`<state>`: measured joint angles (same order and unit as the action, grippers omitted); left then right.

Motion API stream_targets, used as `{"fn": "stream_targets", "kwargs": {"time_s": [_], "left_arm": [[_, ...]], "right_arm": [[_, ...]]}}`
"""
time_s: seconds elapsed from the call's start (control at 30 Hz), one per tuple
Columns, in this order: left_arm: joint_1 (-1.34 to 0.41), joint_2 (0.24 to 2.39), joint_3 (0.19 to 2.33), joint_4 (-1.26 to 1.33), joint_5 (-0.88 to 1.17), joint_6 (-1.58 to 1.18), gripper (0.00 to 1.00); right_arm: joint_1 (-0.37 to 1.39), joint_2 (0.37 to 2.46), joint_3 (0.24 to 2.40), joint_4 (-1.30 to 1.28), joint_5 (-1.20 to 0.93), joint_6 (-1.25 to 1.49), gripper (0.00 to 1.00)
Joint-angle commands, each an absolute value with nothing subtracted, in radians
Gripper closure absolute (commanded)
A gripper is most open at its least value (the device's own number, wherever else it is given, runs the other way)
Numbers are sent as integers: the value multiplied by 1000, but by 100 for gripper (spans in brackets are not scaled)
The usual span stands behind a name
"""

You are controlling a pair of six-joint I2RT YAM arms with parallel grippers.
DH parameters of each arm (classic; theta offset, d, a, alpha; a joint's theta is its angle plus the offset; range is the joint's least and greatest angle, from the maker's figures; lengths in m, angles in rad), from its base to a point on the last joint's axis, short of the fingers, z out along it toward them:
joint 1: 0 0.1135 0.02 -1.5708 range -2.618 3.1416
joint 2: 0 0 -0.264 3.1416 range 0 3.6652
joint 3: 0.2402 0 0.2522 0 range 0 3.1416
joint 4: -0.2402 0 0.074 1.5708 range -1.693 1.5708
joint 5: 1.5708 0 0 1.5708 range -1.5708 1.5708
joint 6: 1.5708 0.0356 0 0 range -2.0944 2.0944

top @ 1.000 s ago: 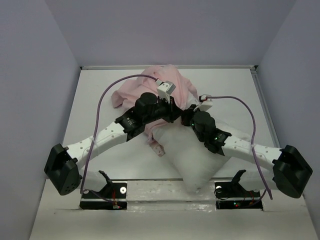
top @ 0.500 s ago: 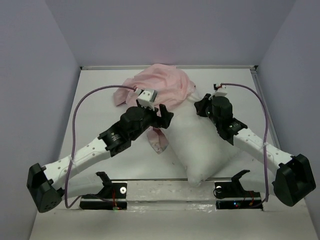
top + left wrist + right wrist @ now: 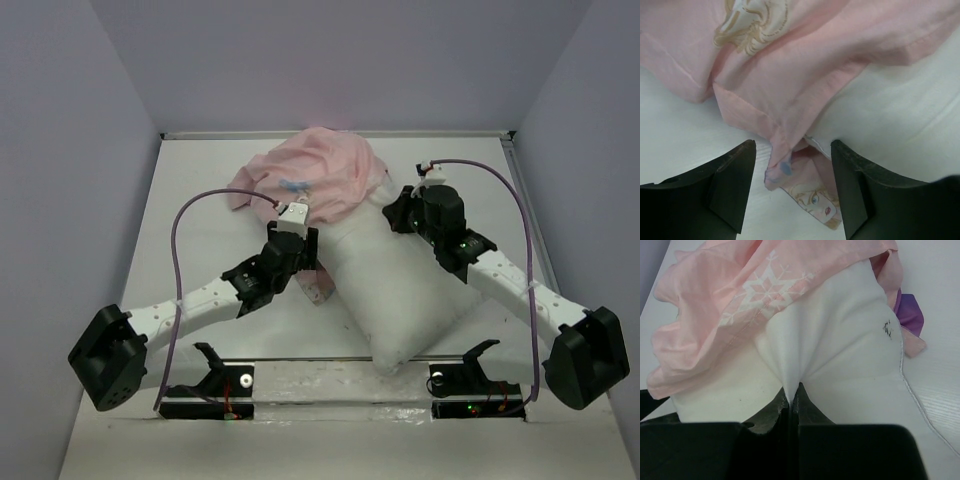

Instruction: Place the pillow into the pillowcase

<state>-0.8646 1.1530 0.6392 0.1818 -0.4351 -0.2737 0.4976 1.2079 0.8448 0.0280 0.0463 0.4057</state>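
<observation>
Looks like mid-insertion, early on. Seeing the pillow (image 3: 400, 290) laid diagonally across the table (image 3: 190, 220), far end tucked under the pillowcase (image 3: 310, 175), near corner down by the arm bases. Seeing the pillowcase bunched at far centre, covering only the top of the pillow; guessing well under half in.

Have the right gripper (image 3: 791, 399) pinched tight on a ridge of white pillow fabric, just below the pink hem. Have the left gripper (image 3: 792, 150) spread wide, straddling a loose hem corner of the pillowcase beside the pillow's left edge; nothing gripped, as far as can be told. Can't tell upper layer from lower at that corner in the wrist view.

Next, probably: close left on that hem, lift to open the mouth, then draw the case down toward the near edge while anchoring or feeding the pillow with right. Needs a single layer grabbed, not both, else ends up sealing the mouth. Risks dragging the pillow along with the case without a firm right-side pinch.
</observation>
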Motion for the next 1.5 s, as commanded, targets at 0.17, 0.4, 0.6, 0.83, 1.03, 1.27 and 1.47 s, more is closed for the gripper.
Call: {"fn": "stream_targets", "kwargs": {"time_s": [0.17,0.4,0.6,0.83,1.03,1.27,1.47], "left_arm": [[-836,1250,762,388,-594,-143,42],[-813,1295,796,443,-557,-115,69],[-810,1224,776,453,-497,-155,100],[-804,1111,753,440,-333,-255,100],[-802,1062,741,451,-157,-348,100],[-801,1046,694,502,-28,-435,100],[-801,1040,623,540,35,-480,100]], "right_arm": [[494,1161,943,3,8,348,64],[494,1115,1006,-142,-112,272,11],[688,1183,1065,-236,-170,161,10],[738,1311,1080,-158,-85,138,6],[749,1523,1144,-124,-6,135,10],[739,1577,1161,183,86,372,100],[729,1358,1023,544,194,499,100]]}}
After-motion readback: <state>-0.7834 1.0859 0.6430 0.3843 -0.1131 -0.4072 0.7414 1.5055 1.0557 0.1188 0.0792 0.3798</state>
